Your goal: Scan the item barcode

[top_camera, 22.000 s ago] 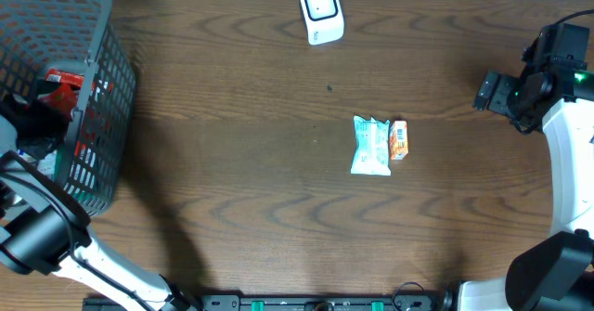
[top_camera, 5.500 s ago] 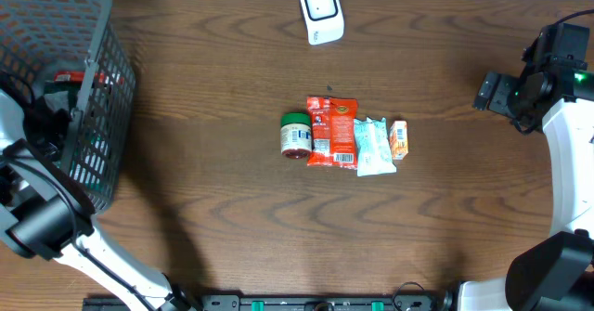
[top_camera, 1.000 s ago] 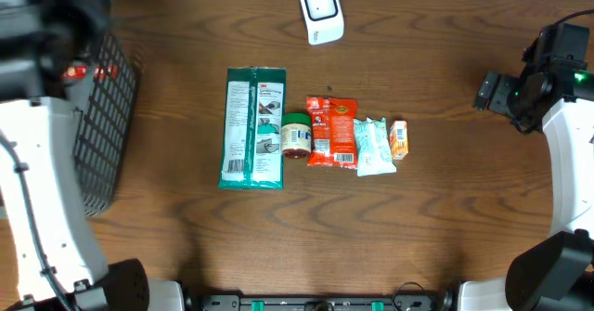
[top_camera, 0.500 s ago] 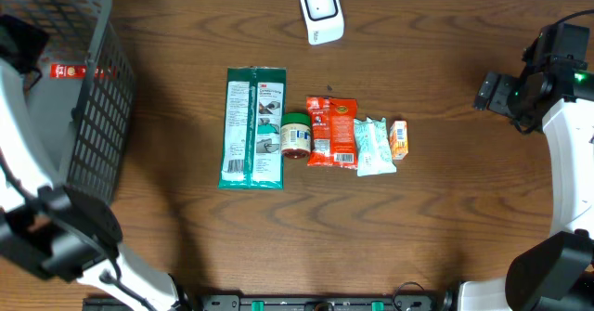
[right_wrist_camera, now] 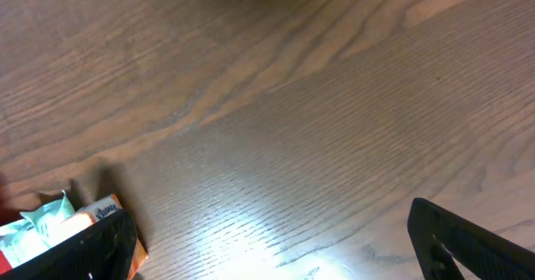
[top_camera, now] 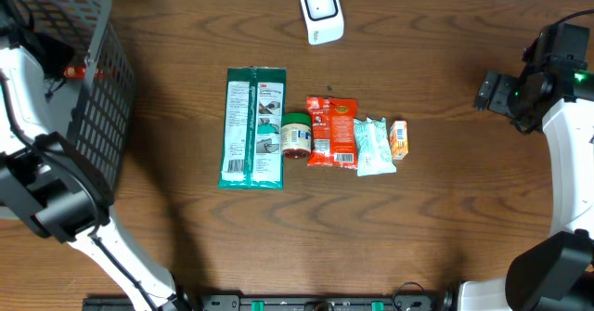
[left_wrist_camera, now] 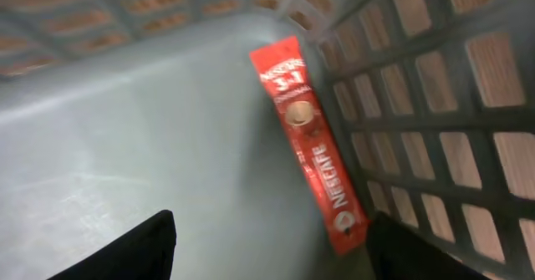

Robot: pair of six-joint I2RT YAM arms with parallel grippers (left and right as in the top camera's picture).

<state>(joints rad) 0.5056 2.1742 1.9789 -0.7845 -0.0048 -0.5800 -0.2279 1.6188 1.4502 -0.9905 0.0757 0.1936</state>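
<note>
Your left gripper (left_wrist_camera: 267, 255) hangs spread and empty inside the basket (left_wrist_camera: 435, 104), above the sachet (left_wrist_camera: 311, 142) lying against its wall, likely to fetch it. Your right gripper (right_wrist_camera: 267, 246) idles, also spread, well away from the basket.

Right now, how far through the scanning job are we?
Not yet done: five items lie in a row on the table, from green packet to orange box. In hand: nothing yet; the open left tool hangs inside the basket over a red Nescafe sachet. Left: pick it, show it to the scanner.
</note>
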